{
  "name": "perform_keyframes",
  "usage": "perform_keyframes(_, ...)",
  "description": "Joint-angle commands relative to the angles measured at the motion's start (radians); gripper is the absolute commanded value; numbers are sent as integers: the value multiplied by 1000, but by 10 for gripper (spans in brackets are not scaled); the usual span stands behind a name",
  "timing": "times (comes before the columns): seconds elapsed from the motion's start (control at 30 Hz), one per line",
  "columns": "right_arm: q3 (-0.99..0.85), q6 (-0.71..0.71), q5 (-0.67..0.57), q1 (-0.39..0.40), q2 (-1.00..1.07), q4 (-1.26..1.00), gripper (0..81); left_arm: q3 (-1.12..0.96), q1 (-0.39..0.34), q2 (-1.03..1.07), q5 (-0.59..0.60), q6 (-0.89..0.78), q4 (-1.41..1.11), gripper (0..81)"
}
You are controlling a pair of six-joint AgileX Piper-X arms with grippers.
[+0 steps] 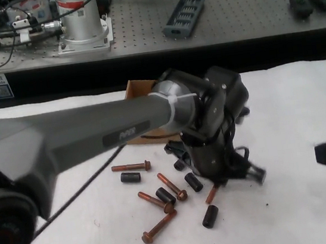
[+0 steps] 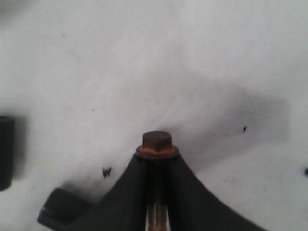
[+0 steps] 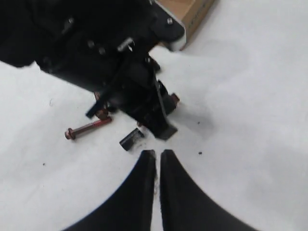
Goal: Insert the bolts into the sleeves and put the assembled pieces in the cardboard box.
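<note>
Assembly appears to be at an early stage. The left end effector (image 2: 157, 161) is clamped on a bolt (image 2: 157, 142) close above the counter (image 1: 294, 116), with a sleeve (image 2: 60, 211) just beside it. The right end effector (image 3: 158, 156) is closed on nothing. Loose bolts (image 1: 131, 167) and unfilled sleeves (image 1: 210, 216) lie in front of the cardboard box (image 1: 137, 89). The arm hides the box interior, so no boxed pieces can be confirmed.

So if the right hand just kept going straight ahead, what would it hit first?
Probably the left hand, holding a bolt, straight ahead of the right hand; a black sleeve lies just beside it. Depth is unclear, so the white cloth could come first.
</note>
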Motion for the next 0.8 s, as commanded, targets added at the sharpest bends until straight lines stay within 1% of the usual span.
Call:
perform_keyframes(0.0,-1,-13,1,-5,-7,47,51,-10,21,-100,13,-69,-111,6)
perform_keyframes(0.17,-1,-40,-1,-3,-7,22,34,-10,67,-231,13,-130,-184,6)
perform_keyframes(0.3,-1,-33,2,1,10,-48,36,58,122,-364,19,-130,-190,6)
perform_keyframes(0.37,-1,-6,2,1,41,-70,38,143,161,-453,50,-130,-226,6)
perform_keyframes(0.47,-9,36,-11,1,130,-68,38,307,217,-641,111,-153,-325,6)
perform_keyframes(0.57,-42,98,-35,1,256,-70,38,481,268,-842,171,-187,-407,6)
perform_keyframes(0.67,-123,135,-41,28,388,-70,38,603,297,-1013,190,-208,-426,6)
perform_keyframes(0.77,-219,195,31,82,506,-59,38,687,300,-1159,182,-246,-426,6)
